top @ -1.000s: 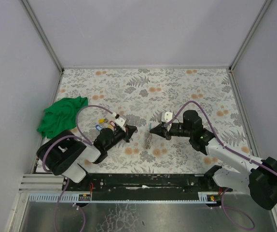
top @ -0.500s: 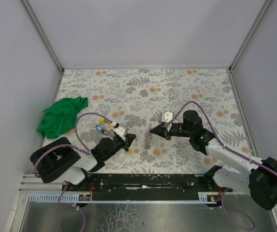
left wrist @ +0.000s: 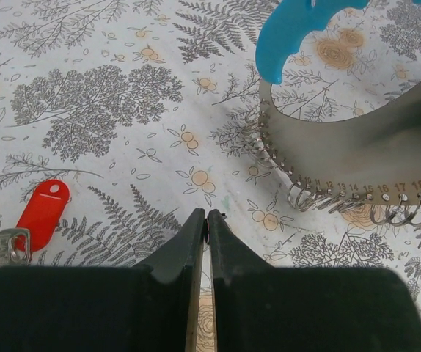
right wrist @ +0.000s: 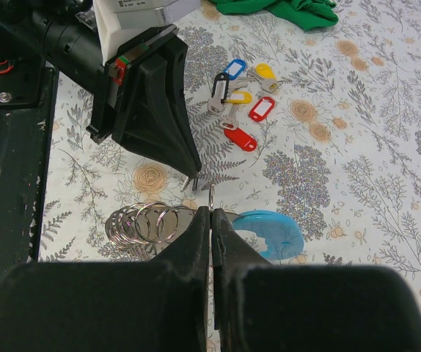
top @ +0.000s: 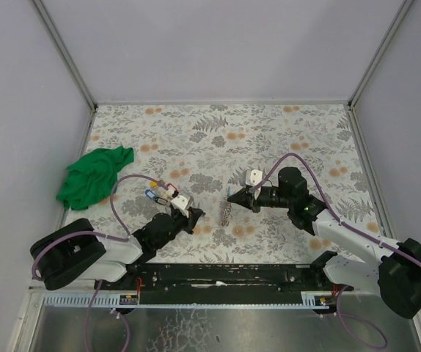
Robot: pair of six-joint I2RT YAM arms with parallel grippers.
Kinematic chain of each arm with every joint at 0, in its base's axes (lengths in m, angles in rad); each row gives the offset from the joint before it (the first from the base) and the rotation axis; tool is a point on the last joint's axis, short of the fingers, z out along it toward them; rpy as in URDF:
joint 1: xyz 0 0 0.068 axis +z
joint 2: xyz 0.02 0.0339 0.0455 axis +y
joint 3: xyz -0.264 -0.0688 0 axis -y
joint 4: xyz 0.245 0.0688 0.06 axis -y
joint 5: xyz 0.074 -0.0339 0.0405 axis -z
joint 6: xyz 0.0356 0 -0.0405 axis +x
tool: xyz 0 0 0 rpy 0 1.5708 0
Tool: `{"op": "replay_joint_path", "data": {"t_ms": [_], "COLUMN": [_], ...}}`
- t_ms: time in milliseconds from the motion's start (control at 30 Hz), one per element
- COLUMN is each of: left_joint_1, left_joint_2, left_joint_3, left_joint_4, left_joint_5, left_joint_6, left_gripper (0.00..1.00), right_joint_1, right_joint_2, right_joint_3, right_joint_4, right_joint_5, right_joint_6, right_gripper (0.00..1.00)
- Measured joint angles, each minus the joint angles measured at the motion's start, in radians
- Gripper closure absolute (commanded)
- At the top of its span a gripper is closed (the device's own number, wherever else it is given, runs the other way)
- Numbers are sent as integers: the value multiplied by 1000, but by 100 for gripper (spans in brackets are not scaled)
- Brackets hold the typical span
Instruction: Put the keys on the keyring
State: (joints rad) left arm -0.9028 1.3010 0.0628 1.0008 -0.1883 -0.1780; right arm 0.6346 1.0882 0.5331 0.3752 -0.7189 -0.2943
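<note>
Left pincer (left wrist: 206, 214) pressed together, thin dark thing seen between fingers. It has drawn back toward base, low over table, leaving other keys (right wrist: 236, 99) lying. Red key (left wrist: 42, 213) just left of it; keyring (left wrist: 357, 158) close ahead-right. Right pincer (right wrist: 210, 211) pressed together at keyring's edge, apparently pinching it. One key lifted, but threading not begun.
</note>
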Motion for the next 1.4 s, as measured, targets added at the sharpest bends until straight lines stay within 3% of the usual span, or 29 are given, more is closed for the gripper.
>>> {"op": "replay_joint_path", "data": {"t_ms": [300,767,1033,1400], "left_joint_1": [-40,-105,-105,-105], "left_joint_2": [-80,-373,-276,-165], "left_joint_3": [-39,59,274,362], "left_joint_4": [-117,-592,-929,-1133], "left_joint_5": [-53,-151,-131,-122], "left_joint_6": [-104,-291,-385,-409], "left_gripper": [91,73,73,70], "right_joint_1": [0,0,0,0], "right_joint_2": [0,0,-5,-6], "right_joint_3": [0,0,0,0], "right_joint_4": [0,0,0,0], "right_joint_5": [0,0,0,-5], "right_joint_6": [4,7,7,7], "right_gripper": [100,100,100,100]}}
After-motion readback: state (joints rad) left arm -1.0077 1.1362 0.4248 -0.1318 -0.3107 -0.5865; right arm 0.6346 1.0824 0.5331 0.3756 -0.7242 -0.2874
